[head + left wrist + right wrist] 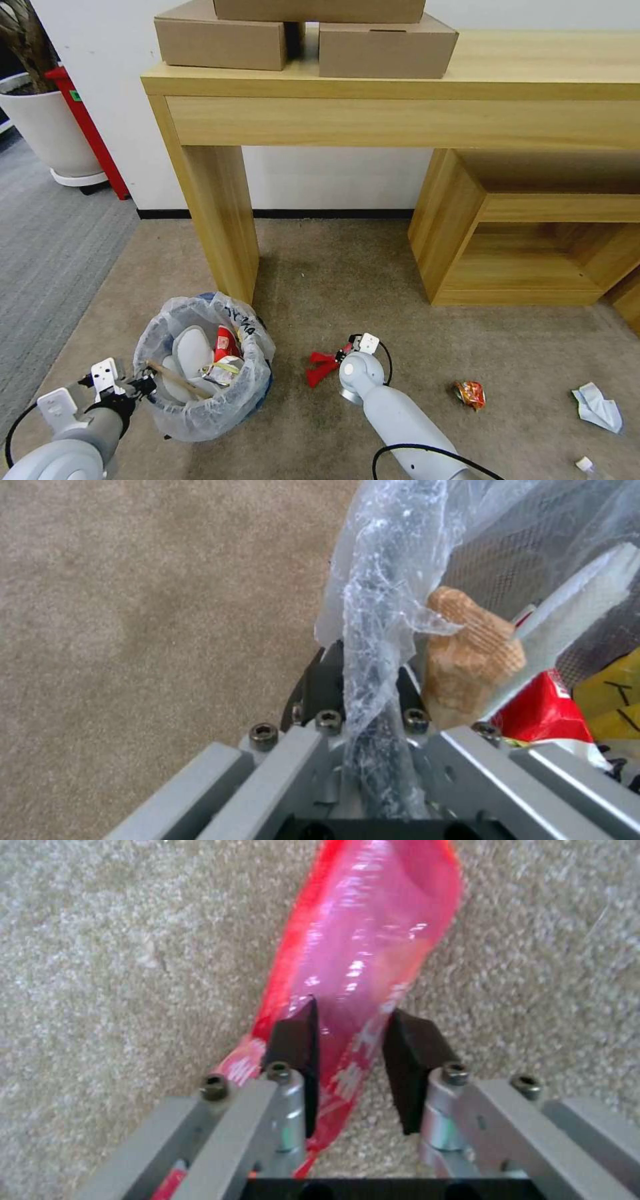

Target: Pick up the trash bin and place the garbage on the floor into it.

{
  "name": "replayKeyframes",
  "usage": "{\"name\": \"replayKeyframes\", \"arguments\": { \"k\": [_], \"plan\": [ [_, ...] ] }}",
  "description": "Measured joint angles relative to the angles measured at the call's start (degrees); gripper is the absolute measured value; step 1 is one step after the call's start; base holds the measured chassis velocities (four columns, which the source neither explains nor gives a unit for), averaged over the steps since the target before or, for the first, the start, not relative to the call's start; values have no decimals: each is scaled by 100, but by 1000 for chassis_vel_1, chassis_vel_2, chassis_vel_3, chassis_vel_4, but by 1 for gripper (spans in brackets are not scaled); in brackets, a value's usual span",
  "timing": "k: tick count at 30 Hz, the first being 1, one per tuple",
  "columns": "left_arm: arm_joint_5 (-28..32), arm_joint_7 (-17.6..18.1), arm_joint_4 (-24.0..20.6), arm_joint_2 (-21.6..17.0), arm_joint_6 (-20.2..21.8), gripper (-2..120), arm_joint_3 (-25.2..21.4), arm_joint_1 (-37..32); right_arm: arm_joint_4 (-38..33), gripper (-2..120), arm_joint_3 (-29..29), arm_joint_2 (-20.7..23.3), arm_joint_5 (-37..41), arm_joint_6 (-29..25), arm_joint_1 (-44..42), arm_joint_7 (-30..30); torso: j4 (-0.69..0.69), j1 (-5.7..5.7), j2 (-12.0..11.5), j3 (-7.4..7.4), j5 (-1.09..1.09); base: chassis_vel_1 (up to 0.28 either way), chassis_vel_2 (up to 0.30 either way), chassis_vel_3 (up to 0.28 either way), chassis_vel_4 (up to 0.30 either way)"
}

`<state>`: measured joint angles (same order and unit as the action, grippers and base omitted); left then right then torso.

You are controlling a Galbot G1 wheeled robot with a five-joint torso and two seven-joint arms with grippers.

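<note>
The trash bin (203, 383) stands on the floor (347, 280) at about 7 o'clock in the head view, just in front of the wooden desk's leg (220, 220). Its crinkly bag liner (380, 595) holds a red packet (227, 343), white pieces and a wooden stick (177, 377). The left hand (143, 385) is at the bin's 9 o'clock rim, its fingers (320, 680) closed on the rim and liner. At 3 o'clock from the bin, well apart from it, lies a red wrapper (322, 367) on the carpet. The right hand (345, 352) is down over the wrapper's near end; in the right wrist view its dark pads (297, 1040) sit either side of the wrapper, partly open, one pad touching the film and the other with a small gap. Farther toward 3 o'clock lie an orange-red wrapper (470, 395), a crumpled white paper (597, 407) and, at 5 o'clock, a small bottle (587, 467). Cardboard boxes (387, 47) rest on the tabletop (533, 63) at 12 o'clock.
</note>
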<state>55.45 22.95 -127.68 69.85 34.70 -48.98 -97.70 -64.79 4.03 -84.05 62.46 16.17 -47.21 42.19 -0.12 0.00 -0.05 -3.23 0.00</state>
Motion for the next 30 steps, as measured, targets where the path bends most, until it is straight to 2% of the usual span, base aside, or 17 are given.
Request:
{"name": "replayKeyframes", "arguments": {
  "k": [3,6,8,14,26,29,30],
  "plan": [
    [-12,-6,11,2,-16,0,0,-4,19,18,13,33,-48,-14,6,-37,0,0,0,0,0,0,0,0,0],
    [-12,-11,19,1,-21,0,0,17,23,4,28,91,-125,-39,6,-111,0,0,0,0,0,0,0,0,0],
    [-13,-12,24,1,-24,0,2,27,26,0,35,106,-160,-62,2,-141,0,0,0,0,0,0,0,0,0],
    [-33,-14,60,19,-28,0,18,39,-113,0,54,189,-235,-102,-84,-198,0,0,0,0,0,0,0,0,0],
    [-45,-16,132,4,-30,0,21,101,-1663,0,-111,976,-383,-493,-637,-718,0,0,0,0,1,0,0,0,0],
    [-75,-16,137,26,-30,0,60,111,-2539,0,-249,1378,-402,-661,-847,-903,-1,0,0,0,2,0,0,0,0],
    [-75,-16,137,26,-30,0,60,111,-2539,0,-249,1378,-402,-661,-847,-903,-1,0,0,0,2,0,0,0,0]
  ]
}}
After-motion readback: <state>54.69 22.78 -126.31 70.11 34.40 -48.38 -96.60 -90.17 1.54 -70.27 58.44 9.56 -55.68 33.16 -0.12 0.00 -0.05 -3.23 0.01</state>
